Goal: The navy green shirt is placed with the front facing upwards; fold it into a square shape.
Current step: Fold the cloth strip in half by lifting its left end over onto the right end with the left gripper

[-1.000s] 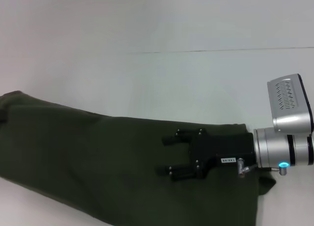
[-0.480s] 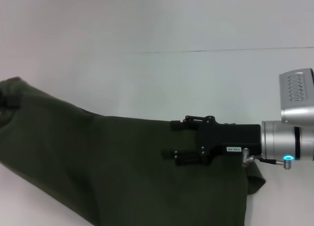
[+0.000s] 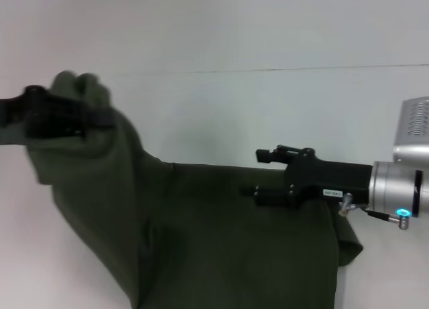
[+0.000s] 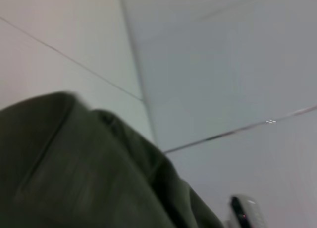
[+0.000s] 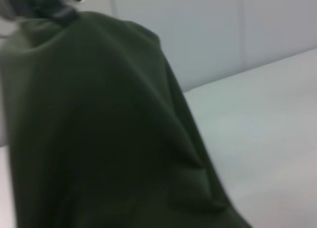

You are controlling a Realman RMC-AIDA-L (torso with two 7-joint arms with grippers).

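Observation:
The navy green shirt (image 3: 221, 242) lies across the white table, plain dark olive with no lettering showing. Its left end is raised off the surface and bunched around my left gripper (image 3: 94, 120), which comes in from the left edge, blurred, and is shut on the cloth. My right gripper (image 3: 257, 174) reaches in from the right at the shirt's far edge. It is open, one finger over the bare table and the other over the fabric. The left wrist view is filled low down by the shirt (image 4: 74, 178). The right wrist view shows the shirt (image 5: 99, 139) rising as a draped slope.
The white table (image 3: 221, 114) extends behind the shirt, with a thin seam line (image 3: 301, 69) running across it. The shirt's right corner (image 3: 350, 245) droops beneath the silver right wrist (image 3: 395, 192).
My left gripper has lifted the shirt's left end up and toward the right, pulling the cloth off the table. The right gripper has drawn back to the right and its fingers have stayed open.

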